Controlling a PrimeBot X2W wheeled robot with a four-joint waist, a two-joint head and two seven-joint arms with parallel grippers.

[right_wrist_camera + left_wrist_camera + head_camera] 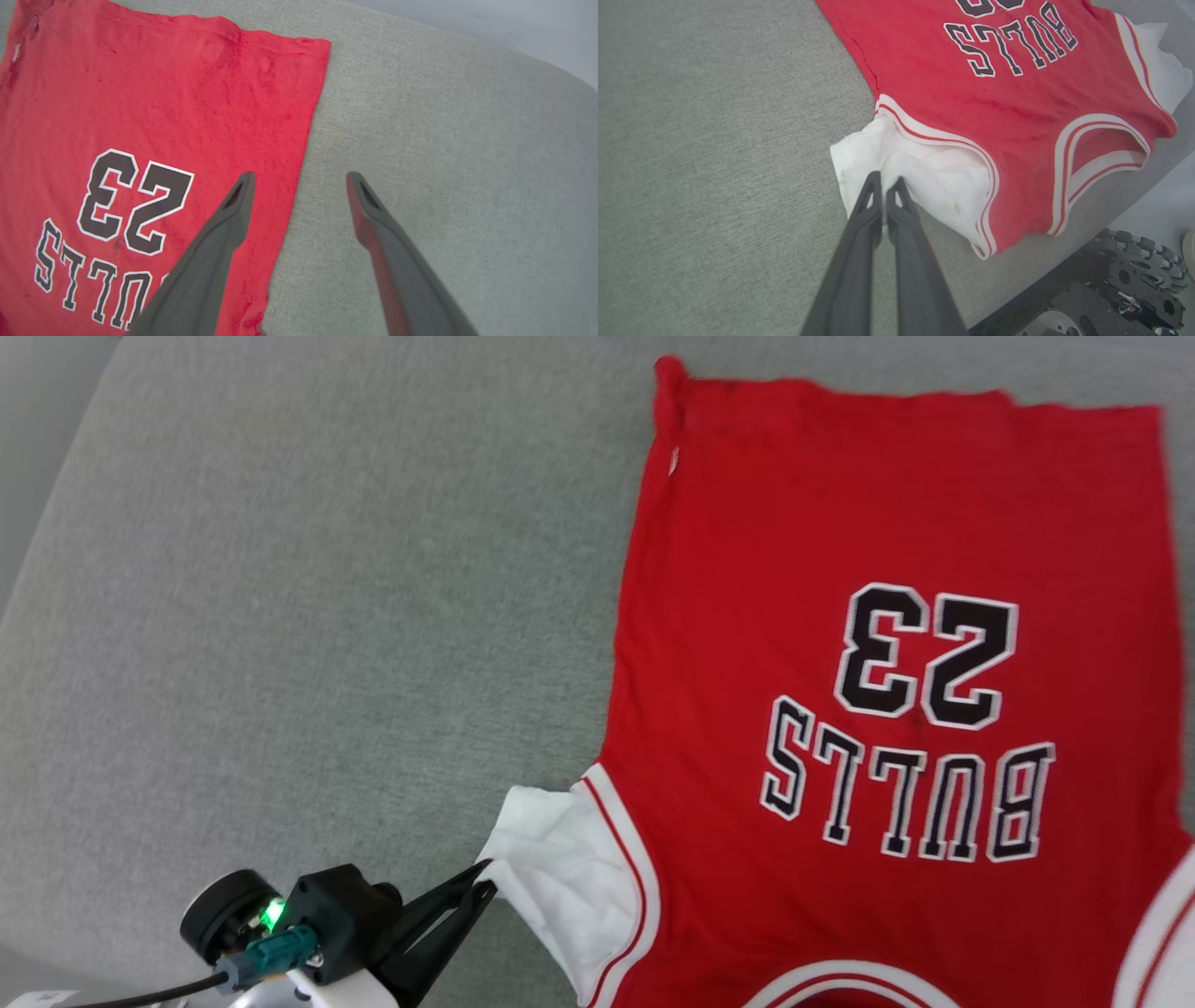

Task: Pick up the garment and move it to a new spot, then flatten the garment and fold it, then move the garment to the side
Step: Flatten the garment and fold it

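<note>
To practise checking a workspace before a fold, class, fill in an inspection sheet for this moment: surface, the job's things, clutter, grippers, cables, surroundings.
Surface: grey fabric surface, smooth.
Job's things: garment lies spread flat, print up; its white sleeve is rumpled.
Clutter: nothing seen.
Grippers: left gripper shut, pinching the white sleeve's edge; right gripper open over the garment's side edge, holding nothing.
Cables: black cable at the left wrist, off the garment.
Surroundings: robot's wheeled base and pale floor beside the surface.
</note>
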